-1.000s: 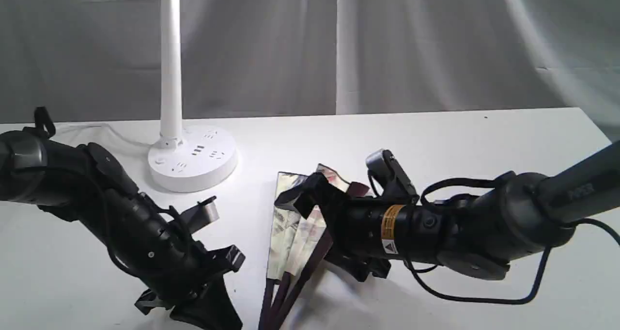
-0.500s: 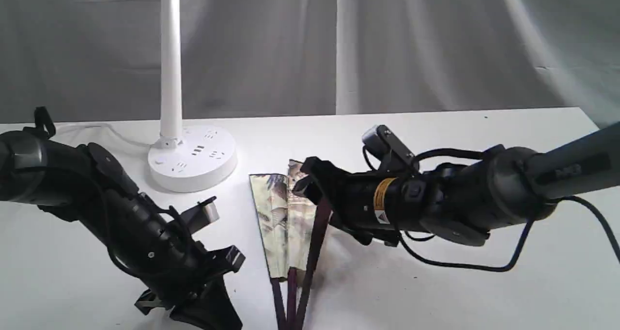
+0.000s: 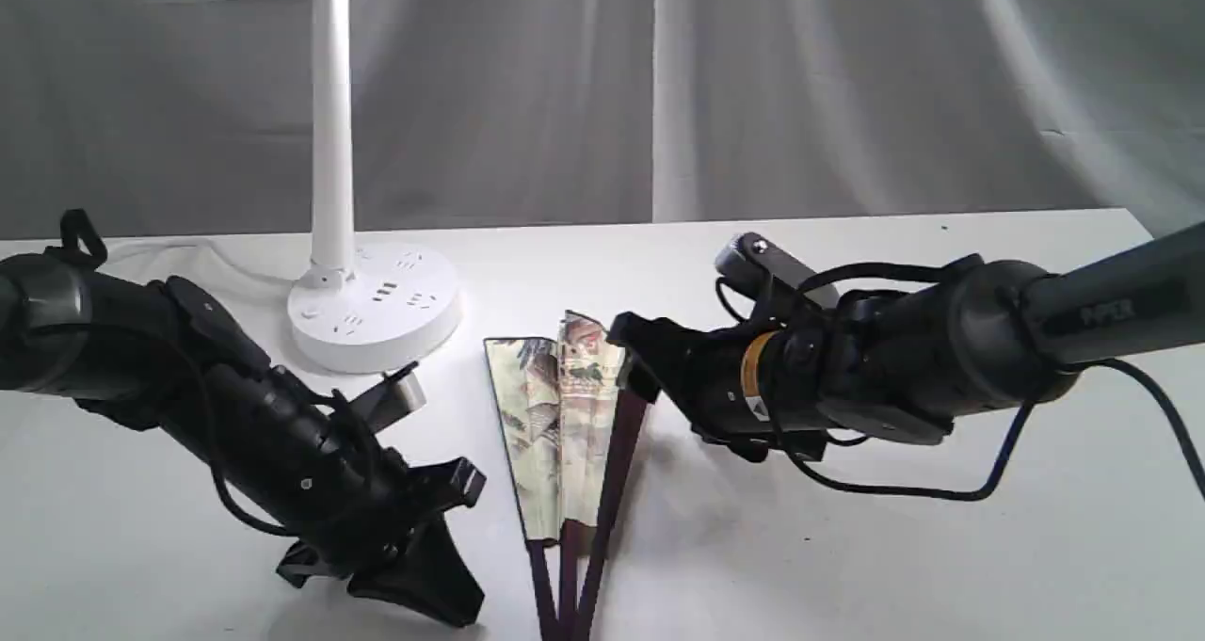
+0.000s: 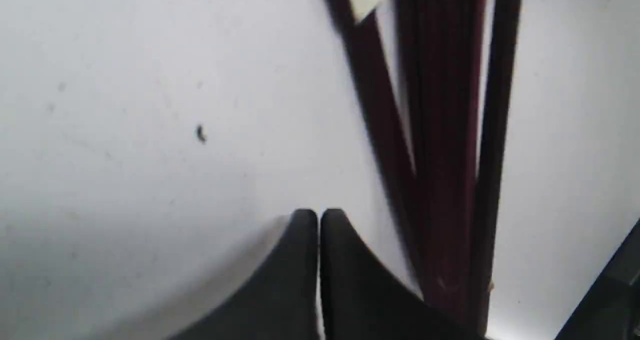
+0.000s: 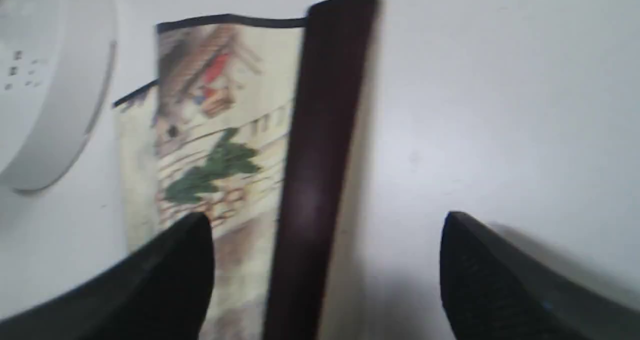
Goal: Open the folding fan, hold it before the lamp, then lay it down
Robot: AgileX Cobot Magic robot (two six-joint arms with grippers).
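The folding fan (image 3: 562, 413) lies flat on the white table, only slightly spread, its painted cream paper toward the lamp (image 3: 374, 306) and its maroon ribs (image 3: 565, 586) running to the front edge. My right gripper (image 3: 637, 359) hovers open just above the fan's right guard stick, holding nothing. The right wrist view shows its fingers astride that dark guard stick (image 5: 320, 130), the painted paper (image 5: 210, 125) beside it, and the right gripper (image 5: 325, 225) partly open. My left gripper (image 3: 463, 611) rests shut and empty on the table left of the ribs (image 4: 440, 130); its tips (image 4: 318, 215) are pressed together.
The lamp's slim post (image 3: 331, 123) rises at the back left, its cord trailing left along the table's rear edge. A grey curtain hangs behind the table. The lamp's round base (image 5: 45, 90) sits close to the fan's top end.
The right gripper has closed partway over the fan, which swung on the table from leaning right to pointing nearly straight back. The right arm then drew back to the right. The left arm shifted slightly.
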